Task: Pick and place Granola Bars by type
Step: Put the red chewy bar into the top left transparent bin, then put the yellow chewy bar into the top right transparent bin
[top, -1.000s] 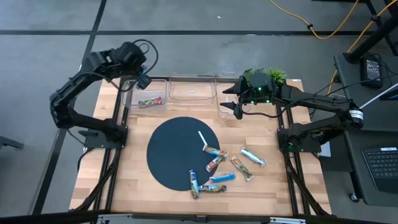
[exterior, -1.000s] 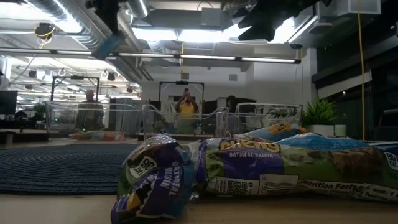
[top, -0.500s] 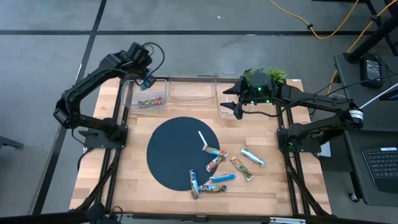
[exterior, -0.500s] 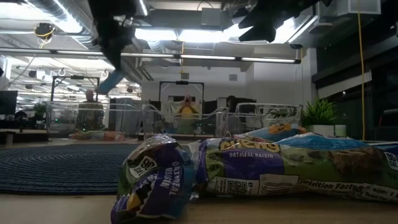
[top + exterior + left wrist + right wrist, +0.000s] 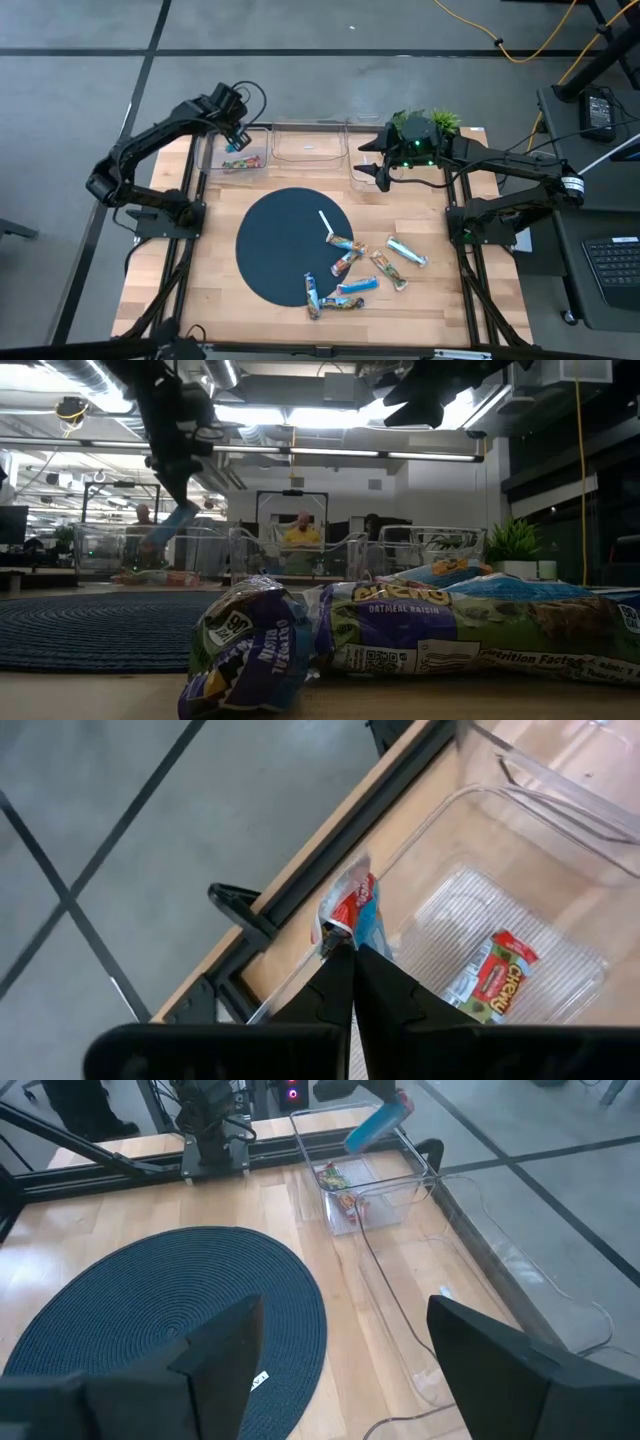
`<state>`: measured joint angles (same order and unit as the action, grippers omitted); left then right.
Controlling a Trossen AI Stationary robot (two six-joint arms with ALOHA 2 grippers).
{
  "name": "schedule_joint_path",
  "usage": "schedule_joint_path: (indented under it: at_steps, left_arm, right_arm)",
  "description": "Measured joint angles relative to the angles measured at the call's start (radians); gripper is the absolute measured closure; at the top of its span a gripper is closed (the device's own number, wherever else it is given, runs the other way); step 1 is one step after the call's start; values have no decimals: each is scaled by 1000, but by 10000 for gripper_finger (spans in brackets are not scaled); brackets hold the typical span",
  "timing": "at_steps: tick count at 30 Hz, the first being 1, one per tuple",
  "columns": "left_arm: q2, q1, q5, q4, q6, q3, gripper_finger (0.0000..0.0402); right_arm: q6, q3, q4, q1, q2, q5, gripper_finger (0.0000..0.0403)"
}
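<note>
So the left hand (image 5: 352, 952) is pinched tight on one end of a blue granola bar (image 5: 352, 910), dangling it over the leftmost clear bin (image 5: 212, 160), long axis hanging tilted down. Right hand (image 5: 382, 176) sits wide open above the bench (image 5: 440, 300), near the right bin.
</note>
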<state>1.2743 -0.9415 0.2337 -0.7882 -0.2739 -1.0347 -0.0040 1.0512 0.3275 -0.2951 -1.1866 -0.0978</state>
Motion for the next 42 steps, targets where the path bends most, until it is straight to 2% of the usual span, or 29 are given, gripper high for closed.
schedule_joint_path:
  at_steps: [10, 20, 31, 37, 42]
  left_arm:
    - [0, 13, 19, 156, -226, 131, 399]
    - [0, 13, 36, 194, -249, 235, 400]
    - [0, 13, 58, 194, -301, 280, 398]
    - [0, 13, 60, 194, -268, 280, 384]
    - [0, 13, 55, 194, -263, 280, 356]
  right_arm:
    - [0, 0, 0, 0, 0, 0, 118]
    - [0, 0, -1, 0, 0, 1, 118]
    - [0, 0, -1, 0, 0, 1, 118]
    - [0, 0, -1, 0, 0, 1, 118]
    - [0, 0, -1, 0, 0, 1, 118]
